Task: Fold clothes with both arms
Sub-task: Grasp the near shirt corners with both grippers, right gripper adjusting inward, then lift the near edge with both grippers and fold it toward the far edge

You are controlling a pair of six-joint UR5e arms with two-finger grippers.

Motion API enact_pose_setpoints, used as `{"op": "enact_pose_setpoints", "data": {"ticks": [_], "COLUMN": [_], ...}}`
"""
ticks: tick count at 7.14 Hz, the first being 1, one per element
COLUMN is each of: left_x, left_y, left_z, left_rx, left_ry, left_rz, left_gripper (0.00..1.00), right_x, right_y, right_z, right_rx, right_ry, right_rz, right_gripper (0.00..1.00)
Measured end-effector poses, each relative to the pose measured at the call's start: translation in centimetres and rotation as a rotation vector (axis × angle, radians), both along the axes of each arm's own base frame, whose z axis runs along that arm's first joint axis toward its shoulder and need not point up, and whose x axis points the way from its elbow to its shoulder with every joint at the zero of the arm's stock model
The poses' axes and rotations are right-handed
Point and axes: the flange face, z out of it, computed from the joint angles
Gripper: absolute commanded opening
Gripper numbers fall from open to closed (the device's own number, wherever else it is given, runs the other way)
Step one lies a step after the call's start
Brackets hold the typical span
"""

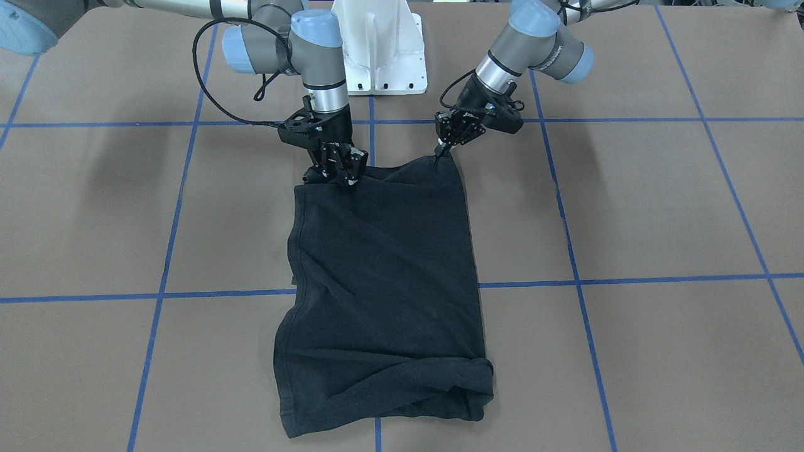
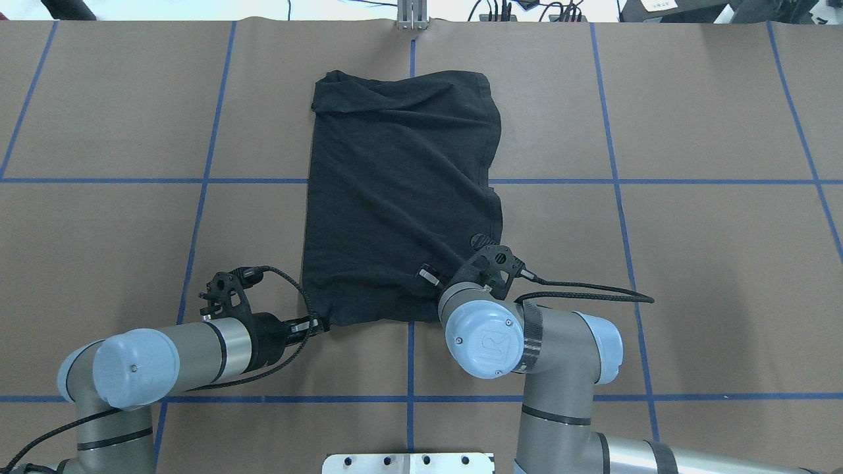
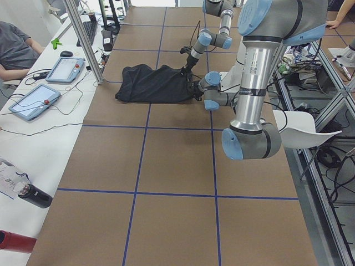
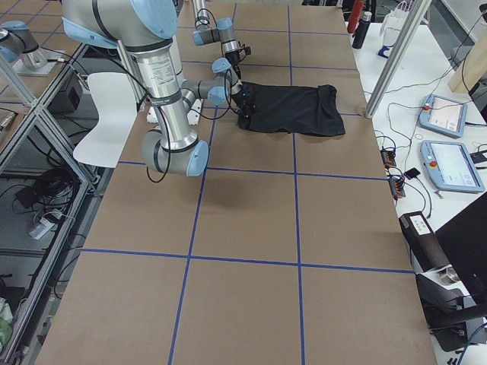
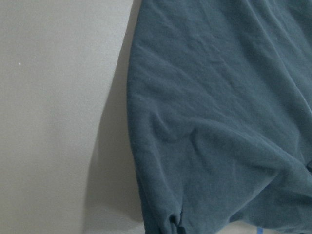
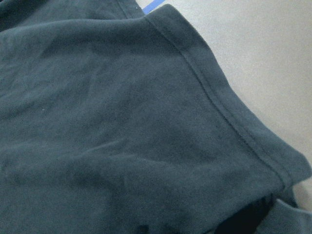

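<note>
The clothes are one black T-shirt [image 1: 383, 270], folded into a long rectangle on the brown table, plain side up; it also shows in the overhead view [image 2: 402, 184]. My left gripper [image 1: 440, 152] is shut on the shirt's corner nearest the robot, and that same left gripper [image 2: 321, 323] reaches in low from the side. My right gripper [image 1: 344, 179] is closing on the other near corner, pointing down; from overhead its wrist hides it. Cloth creases run from both corners. Both wrist views are filled with dark fabric [image 5: 219, 122], one showing a stitched hem [image 6: 229, 126].
The white pedestal base [image 1: 380, 50] stands behind the shirt's near edge. Blue tape lines [image 2: 408, 181] grid the table. Beyond the far edge, a side table holds tablets [image 3: 33, 102] and a bottle [image 3: 33, 197], with a seated person [image 3: 16, 50]. A white chair [image 4: 110, 114] stands behind the robot.
</note>
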Motion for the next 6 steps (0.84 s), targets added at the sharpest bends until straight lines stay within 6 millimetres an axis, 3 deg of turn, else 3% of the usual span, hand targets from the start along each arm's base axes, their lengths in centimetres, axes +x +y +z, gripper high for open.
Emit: {"op": "enact_pose_setpoints", "data": {"ticks": [3,5,6], "left_x": [-0.4,-2.3,-3.5], "left_y": [0.1,0.5,0.9], "left_z": [-0.8,-3.4,-5.2], "left_rx": [0.004,0.015,0.017], "left_ry": [0.016,0.059,0.077], "left_rz": [0.001,0.009,0.021], "left_gripper": [0.00,0.00,0.00], "right_x": [0.7,3.8,6.1], "right_y": [-0.5,-0.5,1.1], "right_z": [-0.4,-1.9,-2.7], "right_rx": [0.009,0.022,0.023], "right_ry": [0.002,-0.025,-0.028], "right_rz": [0.007,0.011,-0.007], "right_gripper": [0.00,0.00,0.00]}}
